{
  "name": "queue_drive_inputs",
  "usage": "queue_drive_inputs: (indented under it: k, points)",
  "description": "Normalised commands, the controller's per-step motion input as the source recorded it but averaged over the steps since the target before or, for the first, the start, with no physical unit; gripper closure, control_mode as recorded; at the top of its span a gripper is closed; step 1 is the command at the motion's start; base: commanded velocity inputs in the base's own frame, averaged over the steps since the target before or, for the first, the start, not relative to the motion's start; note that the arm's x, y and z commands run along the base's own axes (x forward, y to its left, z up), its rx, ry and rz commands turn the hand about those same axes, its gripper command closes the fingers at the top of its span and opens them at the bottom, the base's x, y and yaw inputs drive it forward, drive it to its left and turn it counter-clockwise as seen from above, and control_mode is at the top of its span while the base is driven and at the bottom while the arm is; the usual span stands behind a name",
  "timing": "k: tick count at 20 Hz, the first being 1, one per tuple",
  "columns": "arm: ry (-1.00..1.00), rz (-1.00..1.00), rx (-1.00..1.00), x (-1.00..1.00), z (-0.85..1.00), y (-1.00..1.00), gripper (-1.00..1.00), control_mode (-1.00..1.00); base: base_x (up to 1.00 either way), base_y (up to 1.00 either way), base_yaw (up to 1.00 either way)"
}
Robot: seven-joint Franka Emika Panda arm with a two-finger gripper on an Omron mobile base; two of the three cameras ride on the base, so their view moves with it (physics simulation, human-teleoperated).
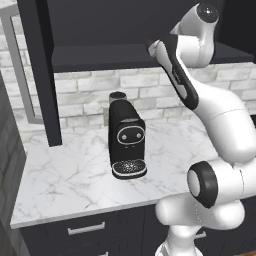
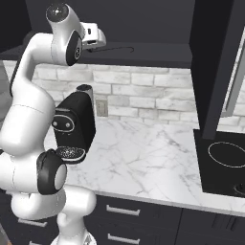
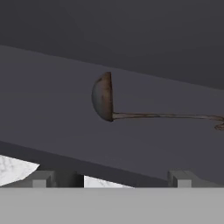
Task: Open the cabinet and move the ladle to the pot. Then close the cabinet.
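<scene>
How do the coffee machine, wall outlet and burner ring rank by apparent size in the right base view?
1. Coffee machine, clearly largest.
2. Burner ring, cut by the picture's edge.
3. Wall outlet, smallest.
The machine stands nearer the camera, so its lead may be overstated.

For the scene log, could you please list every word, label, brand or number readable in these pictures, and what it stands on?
There is no readable text.
The coffee machine bears round button marks on its front, no letters.
The open cabinet, the ladle on its shelf, the marble counter, the drawers and the cooktop carry no labels.
</scene>
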Motion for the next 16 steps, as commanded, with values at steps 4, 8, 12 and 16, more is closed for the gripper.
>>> queue_drive_inputs:
  k: [4,8,12,16]
  points:
    - [0.0,-0.06,0.0,0.42,0.0,0.01,-1.0,-1.0,0.0,0.0,0.0]
    - [0.0,-0.05,0.0,0.24,0.0,0.13,-1.0,-1.0,0.0,0.0,0.0]
    - [0.0,-0.02,0.0,0.08,0.0,0.22,-1.0,-1.0,0.0,0.0,0.0]
    - [0.0,-0.01,0.0,0.18,0.0,0.1,-1.0,-1.0,0.0,0.0,0.0]
